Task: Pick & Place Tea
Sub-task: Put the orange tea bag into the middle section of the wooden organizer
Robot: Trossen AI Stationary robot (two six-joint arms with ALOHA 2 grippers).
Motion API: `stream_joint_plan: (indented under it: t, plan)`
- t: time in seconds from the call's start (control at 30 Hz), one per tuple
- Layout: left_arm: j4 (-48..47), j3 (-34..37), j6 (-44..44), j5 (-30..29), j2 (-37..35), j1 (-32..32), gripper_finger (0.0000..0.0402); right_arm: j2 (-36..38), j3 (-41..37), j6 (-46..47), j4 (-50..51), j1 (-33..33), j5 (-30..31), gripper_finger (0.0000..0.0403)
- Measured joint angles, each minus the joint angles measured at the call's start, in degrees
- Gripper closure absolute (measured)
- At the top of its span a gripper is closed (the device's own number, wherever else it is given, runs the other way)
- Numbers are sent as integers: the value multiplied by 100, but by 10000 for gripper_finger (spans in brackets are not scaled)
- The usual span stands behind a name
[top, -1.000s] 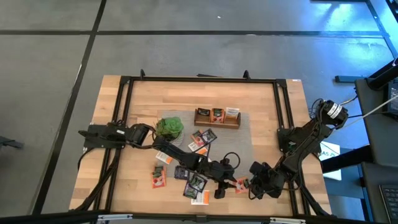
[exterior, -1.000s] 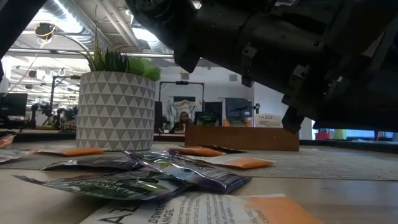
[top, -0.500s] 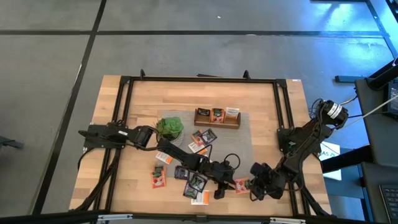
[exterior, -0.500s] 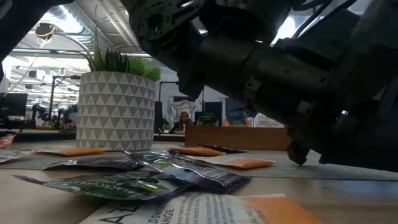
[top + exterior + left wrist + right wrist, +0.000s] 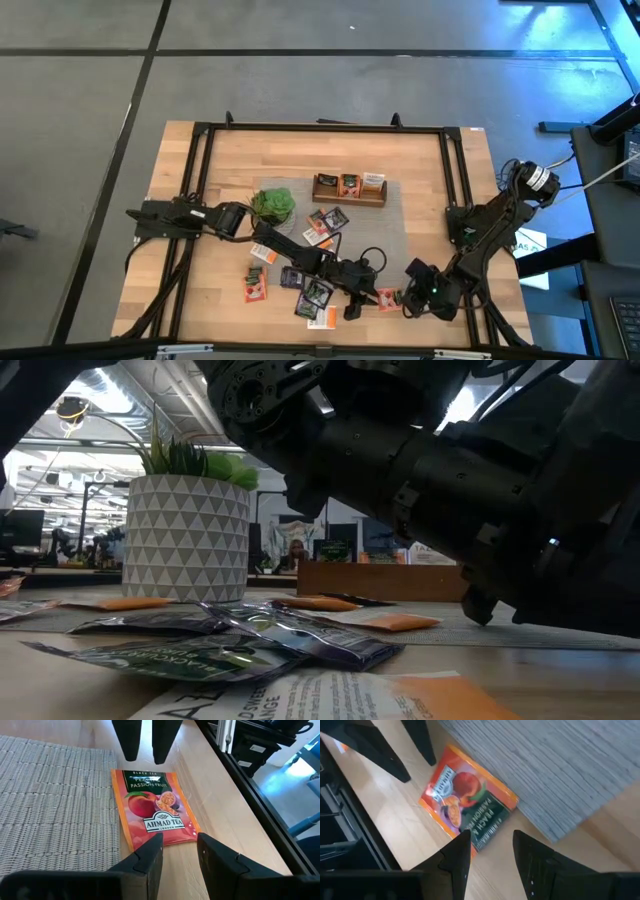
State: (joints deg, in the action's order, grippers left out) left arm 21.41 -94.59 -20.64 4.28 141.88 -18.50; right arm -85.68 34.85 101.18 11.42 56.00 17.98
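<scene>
I have both arms down at the near right part of the tabletop (image 5: 200, 170), converging on one orange peach-and-passion-fruit sachet (image 5: 152, 810) that lies flat on the bare wood, just beside the edge of the grey woven mat (image 5: 55, 805). Over the last second the right pincer (image 5: 490, 842) has edged in toward the sachet, while the left pincer (image 5: 179, 847) has come down a little. Now each pincer faces the sachet from an opposite end, fingers parted with a narrow gap and nothing held in either; I can see the other arm's fingertips just past the far edge of the packet in each wrist view. I judge the pick is about to start but no grip exists yet. The other sachets (image 5: 305, 285) lie scattered left of here, a few already standing in the wooden box (image 5: 349, 188) beyond the potted plant (image 5: 272, 205). With two pincers this close, a collision is my worry
</scene>
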Motion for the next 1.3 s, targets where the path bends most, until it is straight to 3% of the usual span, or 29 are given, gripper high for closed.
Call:
stream_joint_plan:
  t: [0.33, 0.67, 1.07, 1.3]
  plan:
    - [-32, 2, -9, -7, 0, 0, 282, -624, 27, 341, -596, 69, 184, 254]
    - [-33, 9, -87, -28, 2, 0, 282, -698, 17, 510, -808, 67, 316, 256]
    - [-54, 11, -103, -233, 9, -57, 281, -726, 2, 497, -680, 69, 450, 353]
    - [-67, 15, -4, -394, 14, -101, 285, -867, 7, 487, -702, 69, 611, 369]
